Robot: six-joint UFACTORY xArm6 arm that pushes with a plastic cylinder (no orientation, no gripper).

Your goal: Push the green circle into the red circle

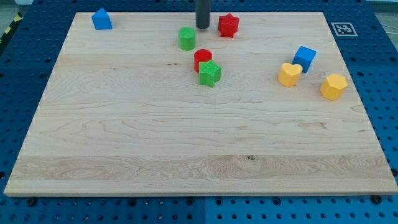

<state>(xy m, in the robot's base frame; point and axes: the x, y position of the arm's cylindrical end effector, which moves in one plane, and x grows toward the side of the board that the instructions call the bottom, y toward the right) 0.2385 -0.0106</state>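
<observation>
The green circle [186,38] stands near the view's top, left of centre. The red circle [202,59] lies a short way below and to its right, with a gap between them. A green star [210,73] touches the red circle's lower right side. My tip [203,27] is at the view's top, just up and to the right of the green circle, between it and a red star [228,25]. The tip touches neither.
A blue block with a pointed top [102,19] sits at the top left. A blue cube [304,58], a yellow heart [290,74] and a yellow hexagon [334,86] cluster at the right. The wooden board [186,155] lies on a blue pegboard.
</observation>
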